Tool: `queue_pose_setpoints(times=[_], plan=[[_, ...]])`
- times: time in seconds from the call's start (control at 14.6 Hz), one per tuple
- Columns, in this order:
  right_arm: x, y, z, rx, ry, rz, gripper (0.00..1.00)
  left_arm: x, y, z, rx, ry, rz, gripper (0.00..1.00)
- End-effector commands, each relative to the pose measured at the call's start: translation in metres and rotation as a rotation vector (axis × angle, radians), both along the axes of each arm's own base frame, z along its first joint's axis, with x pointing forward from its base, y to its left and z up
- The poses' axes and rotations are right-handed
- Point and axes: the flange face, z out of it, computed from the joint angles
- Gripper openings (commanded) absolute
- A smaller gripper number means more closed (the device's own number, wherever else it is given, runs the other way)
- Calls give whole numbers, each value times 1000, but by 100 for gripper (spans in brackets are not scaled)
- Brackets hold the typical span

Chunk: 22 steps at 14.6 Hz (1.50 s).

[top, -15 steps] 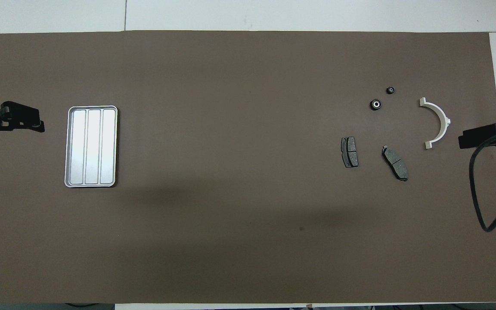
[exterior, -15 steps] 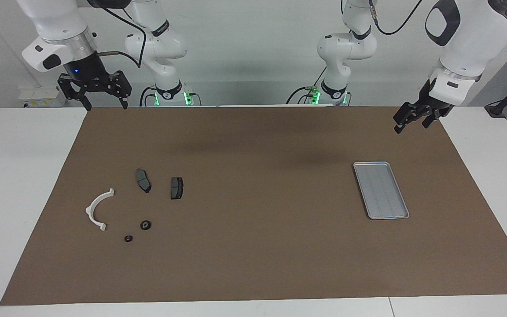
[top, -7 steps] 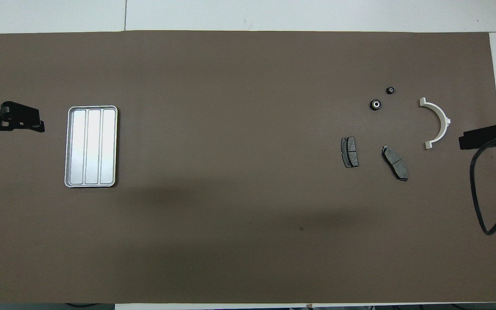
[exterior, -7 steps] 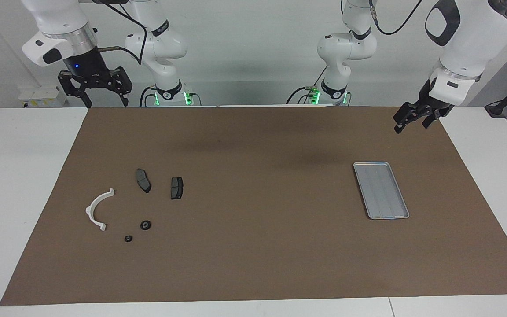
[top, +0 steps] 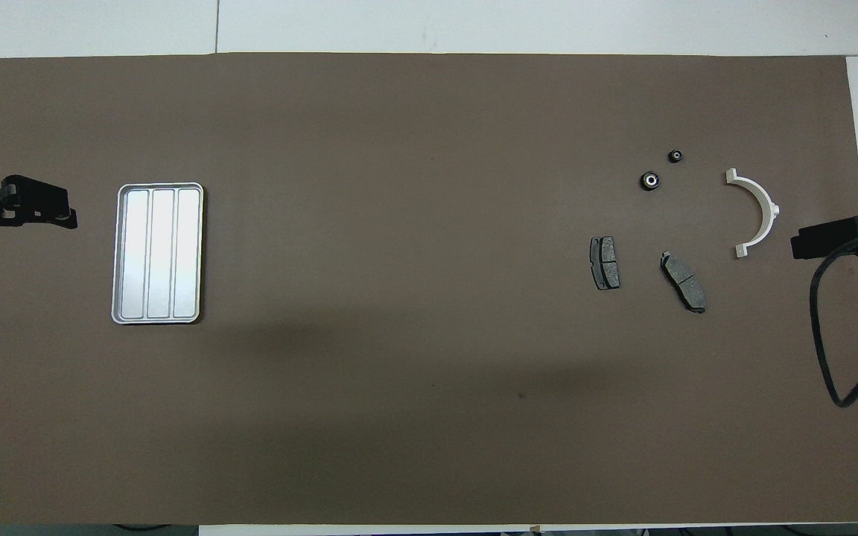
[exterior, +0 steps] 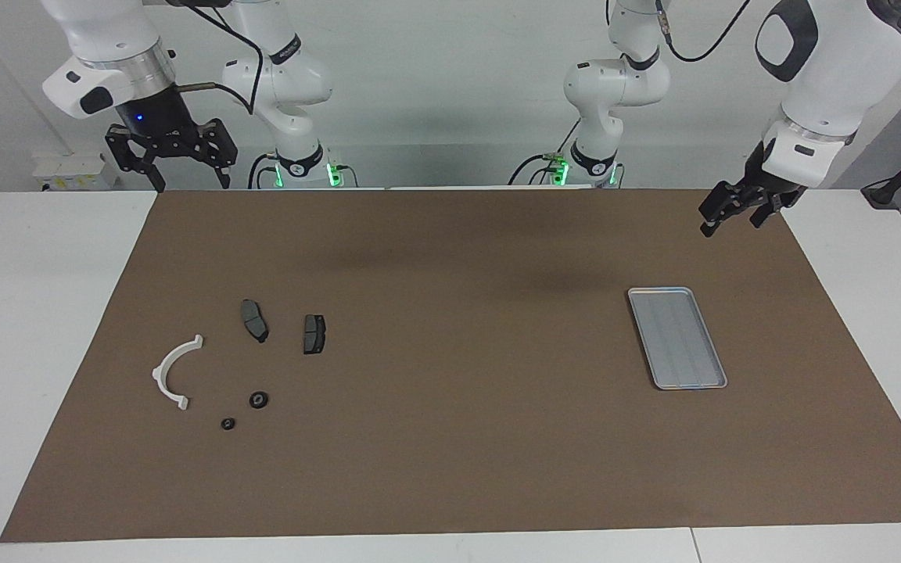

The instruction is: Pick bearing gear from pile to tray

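Observation:
The pile lies on the brown mat toward the right arm's end: a white half-ring bracket [exterior: 173, 374] [top: 758, 212], two dark grey brake pads [exterior: 254, 320] [exterior: 314, 333], and two small black rings, the larger [exterior: 259, 399] [top: 649, 180] and the smaller [exterior: 227, 424] [top: 675, 156]. The empty silver tray [exterior: 676, 338] [top: 157, 253] lies toward the left arm's end. My right gripper [exterior: 191, 186] [top: 809, 246] is open and empty, raised over the mat's edge at its own end. My left gripper [exterior: 732, 223] [top: 64, 217] is open and empty, raised over the mat's edge beside the tray.
The brown mat [exterior: 458, 438] covers most of the white table [exterior: 44, 328]. A black cable [top: 827, 357] hangs from the right arm over the mat's edge. Both arm bases stand at the robots' end of the table.
My right gripper has risen a little and shifted slightly. The left arm, the pile and the tray have not moved.

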Motion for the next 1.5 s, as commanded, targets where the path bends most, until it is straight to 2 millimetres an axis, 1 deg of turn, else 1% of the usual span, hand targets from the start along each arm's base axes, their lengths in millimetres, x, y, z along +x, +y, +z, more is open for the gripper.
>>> queue_pose_setpoints(times=[0.0, 0.14, 0.21, 0.27, 0.34, 0.41, 0.48, 0.68, 0.96, 1.09, 1.3, 1.44], plan=[[8, 0, -22, 2, -18, -7, 100, -8, 0, 3, -5, 7, -13, 100], [11, -1, -53, -12, -3, -5, 100, -8, 0, 3, -5, 7, -13, 100], [14, -3, -72, -12, -1, -9, 100, -8, 0, 3, -5, 5, -13, 100], [17, -7, -96, -12, -7, -14, 100, -8, 0, 3, -5, 5, -13, 100], [21, -7, -119, -12, -24, -14, 100, -8, 0, 3, -5, 7, -13, 100], [28, -7, -134, -12, -41, -15, 100, -8, 0, 3, -5, 7, -11, 100], [39, -8, -154, -12, -33, -19, 100, -8, 0, 3, -5, 7, -13, 100], [69, -21, -208, -8, -36, -119, 100, -8, 0, 3, -5, 5, -13, 100], [89, -18, -270, -8, -11, -154, 100, -8, 0, 3, -5, 7, -13, 100], [99, -15, -295, -5, -24, -186, 100, -8, 0, 3, -5, 7, -11, 100], [111, -13, -316, -2, -43, -209, 100, -9, 0, 4, -5, 5, -13, 100], [124, -15, -330, -1, -49, -216, 100, -8, 0, 3, -5, 7, -13, 100]])
